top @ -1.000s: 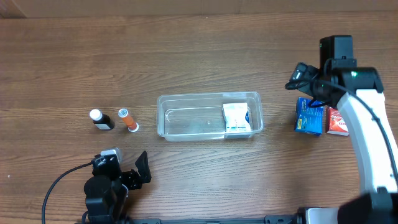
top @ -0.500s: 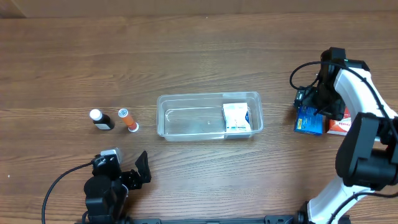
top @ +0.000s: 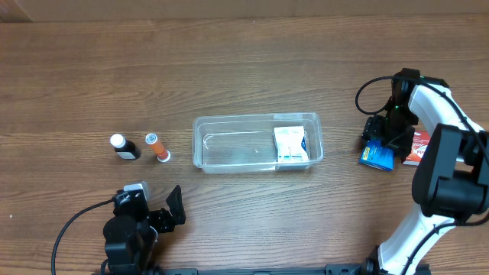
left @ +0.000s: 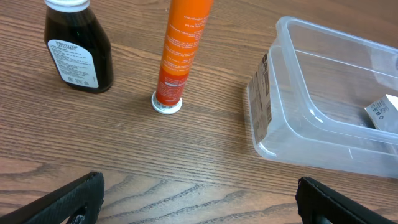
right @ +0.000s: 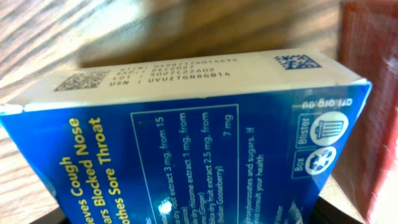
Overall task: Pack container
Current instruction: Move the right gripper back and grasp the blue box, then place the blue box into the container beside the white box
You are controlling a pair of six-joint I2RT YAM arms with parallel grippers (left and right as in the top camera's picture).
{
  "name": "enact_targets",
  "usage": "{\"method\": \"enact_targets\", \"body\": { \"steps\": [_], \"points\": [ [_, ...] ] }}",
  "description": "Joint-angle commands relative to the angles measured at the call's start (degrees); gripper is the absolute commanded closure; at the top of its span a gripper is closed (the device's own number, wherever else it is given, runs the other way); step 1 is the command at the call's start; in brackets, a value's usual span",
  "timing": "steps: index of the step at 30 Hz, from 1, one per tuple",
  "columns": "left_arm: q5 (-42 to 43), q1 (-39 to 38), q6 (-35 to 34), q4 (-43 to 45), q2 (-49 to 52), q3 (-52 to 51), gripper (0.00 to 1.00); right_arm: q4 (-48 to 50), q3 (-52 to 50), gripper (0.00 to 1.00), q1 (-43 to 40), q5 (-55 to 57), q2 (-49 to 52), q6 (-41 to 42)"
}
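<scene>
A clear container (top: 257, 142) on the wooden table (top: 229, 61) holds one white carton (top: 290, 143) at its right end. Right of the container, the right gripper (top: 383, 136) is down at a blue box (top: 377, 155), its grip impossible to judge. The left gripper (left: 199, 186), just left of the container, is spread wide and empty.

From overhead my right gripper (top: 380, 137) covers the far part of the blue carton (top: 377, 156), and I cannot tell how its jaws stand; my arm hides part of the red carton (top: 415, 149); in my right wrist view the blue carton runs off the left and bottom edges, and the red one is a blurred strip cut by the right edge; in the left wrist view only the tips of my left gripper (left: 199, 202) show, cut by the bottom edge; the dark bottle (left: 78, 53) and orange tube (left: 180, 50) lose their tops; the container (left: 267, 106) and the white carton (left: 384, 112) inside it run off the right edge.
</scene>
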Motion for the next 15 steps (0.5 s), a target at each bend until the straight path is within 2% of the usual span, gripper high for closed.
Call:
{"method": "enact_targets", "body": {
  "steps": [1,4,7,9,13,15],
  "points": [
    [-0.4,0.3,-0.6,0.2,-0.5,-0.3,0.00,-2.4,3.8,0.32,1.6,-1.4,-10.3,1.3],
    [-0.4,0.3,-0.6,0.2,-0.5,-0.3,0.00,-6.4,6.5,0.33,4.7,-4.0,-18.3,1.3],
    [-0.4,0.3,-0.6,0.2,-0.5,-0.3,0.00,-7.8,7.0,0.35,10.7,-8.6,-26.8,1.3],
    [-0.4,0.3,-0.6,0.2,-0.5,-0.3,0.00,-7.5,7.0,0.36,17.5,-9.7,-30.9,5.2],
    [-0.4,0.3,-0.6,0.2,-0.5,-0.3,0.00,-3.2,5.8,0.35,33.0,-8.6,-30.6,11.3],
    [-0.4,0.3,-0.6,0.2,-0.5,-0.3,0.00,0.3,4.2,0.36,40.7,-4.0,-27.9,16.7]
  ]
}}
